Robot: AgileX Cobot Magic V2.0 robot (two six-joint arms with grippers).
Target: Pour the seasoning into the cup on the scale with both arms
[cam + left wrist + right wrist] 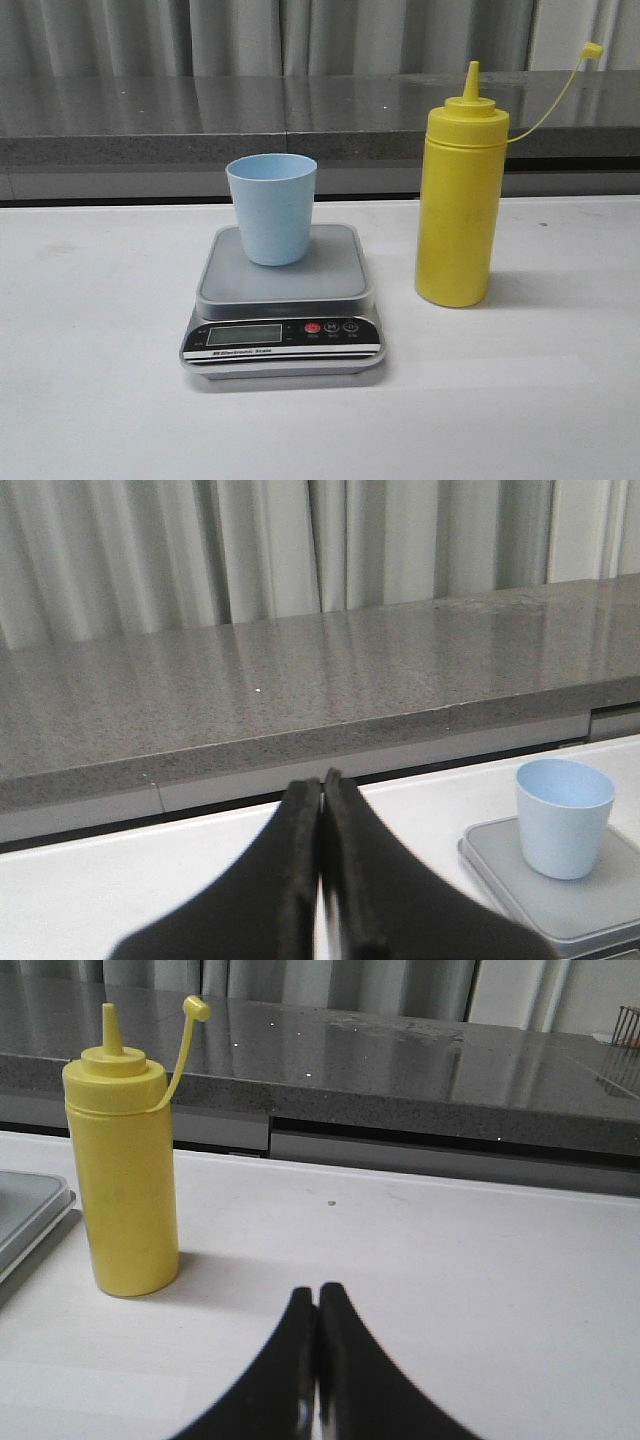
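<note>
The pale blue cup [272, 207] stands upright on the grey platform of the scale [300, 282], whose black panel faces the front. To the right of the scale stands the yellow seasoning bottle [458, 205], nozzle uncapped, its small cap sticking up on a tether. Neither arm shows in the front view. My left gripper [322, 780] is shut and empty, well apart from the cup [562, 817] and scale [500, 865]. My right gripper [317, 1292] is shut with nothing in it, apart from the bottle [121, 1175].
A long grey stone ledge [200, 120] runs along the back of the white table [90, 380], with curtains behind it. The scale's corner [25, 1215] shows beside the bottle in the right wrist view.
</note>
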